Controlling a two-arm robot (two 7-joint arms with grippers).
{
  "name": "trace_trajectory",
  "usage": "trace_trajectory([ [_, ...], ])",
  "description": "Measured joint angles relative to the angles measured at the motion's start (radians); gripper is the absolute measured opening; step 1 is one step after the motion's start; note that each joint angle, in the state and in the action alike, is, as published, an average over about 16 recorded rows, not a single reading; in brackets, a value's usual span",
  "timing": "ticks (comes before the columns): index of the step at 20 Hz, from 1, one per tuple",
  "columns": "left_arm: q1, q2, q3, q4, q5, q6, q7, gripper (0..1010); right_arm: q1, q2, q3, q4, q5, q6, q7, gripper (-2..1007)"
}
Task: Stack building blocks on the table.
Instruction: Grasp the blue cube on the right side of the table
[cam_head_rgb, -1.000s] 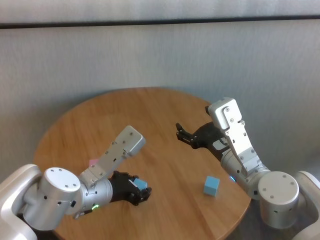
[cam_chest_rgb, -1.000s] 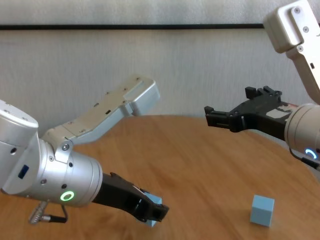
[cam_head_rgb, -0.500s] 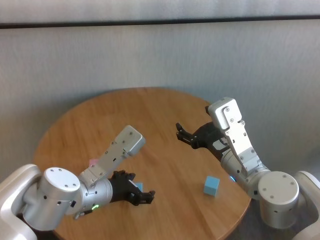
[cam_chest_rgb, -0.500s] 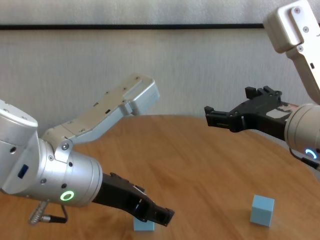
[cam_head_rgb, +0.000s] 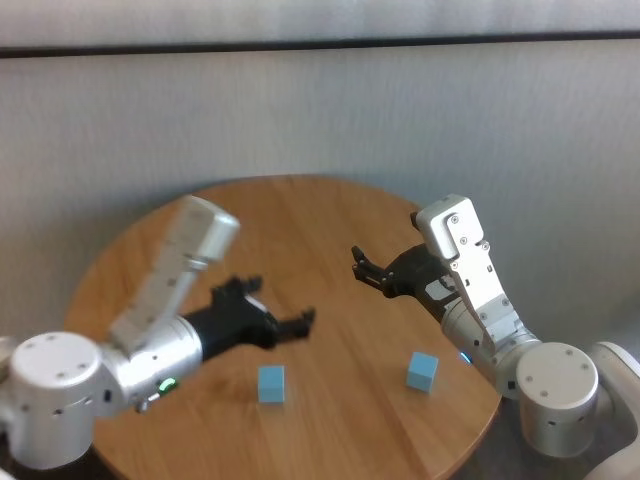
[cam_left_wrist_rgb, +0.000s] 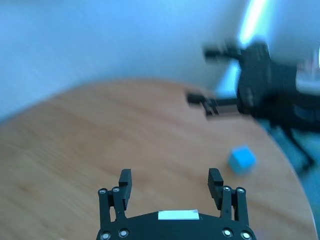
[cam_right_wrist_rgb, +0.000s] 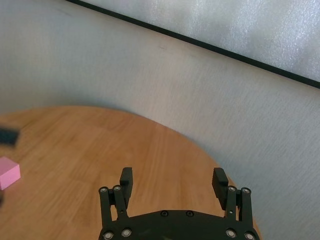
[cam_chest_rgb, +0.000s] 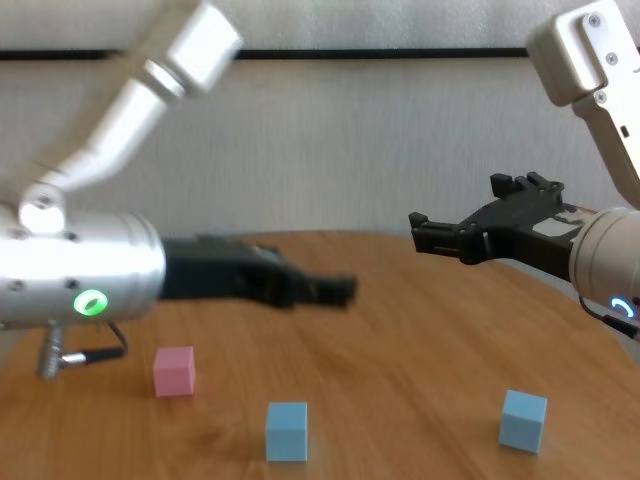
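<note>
Released and left standing alone near the front of the round, warm light-brown wood-grain worktop (cam_head_rgb: 330, 215): a small matte light-blue cube (cam_head_rgb: 271, 383), gripped a second ago by the left hand (cam_head_rgb: 283, 322), now lifted clear above it with fingers spread wide and empty. No stack begun yet, by the look of things; all three blocks sitting separately on the wood. Seen in the chest view, a matte pink cube (cam_chest_rgb: 174, 371) resting just to the left of the freed blue one (cam_chest_rgb: 287, 431), near but not touching, with a second light-blue cube (cam_chest_rgb: 524, 420) well apart on the right side. Set down close to the pink block, perhaps as a base or staging spot for the pile, though that remains a guess. Hovering over the far right of the worktop, the right hand (cam_head_rgb: 366, 266), black fingers also wide apart and holding nothing. Plain, sharp-edged, equal-sized cubes with dull, non-glossy faces, likely easy to pinch squarely; smooth, faintly streaked wood beneath; brushed silver arm casings ending in black, blocky fingers.
</note>
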Motion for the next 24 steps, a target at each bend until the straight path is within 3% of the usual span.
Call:
trace_trajectory([
  [6,0.098,-0.014,-0.099,-0.072,0.019,-0.104,0.124,999,0.0,0.0,0.0,0.0,0.0,0.0,0.0,1001],
  [10,0.139,-0.023,-0.132,-0.092,0.05,-0.14,0.193,999,-0.001,0.0,0.0,-0.001,0.0,0.001,0.001,1001],
  [13,0.154,-0.026,-0.141,-0.099,0.074,-0.151,0.222,999,-0.007,0.003,0.003,-0.015,0.005,0.019,0.013,1001],
  [18,0.158,-0.028,-0.142,-0.102,0.088,-0.156,0.231,999,-0.029,0.017,0.015,-0.062,0.026,0.08,0.05,1001],
  [24,0.153,-0.027,-0.139,-0.098,0.081,-0.149,0.226,999,-0.078,0.057,0.047,-0.156,0.07,0.206,0.124,1001],
])
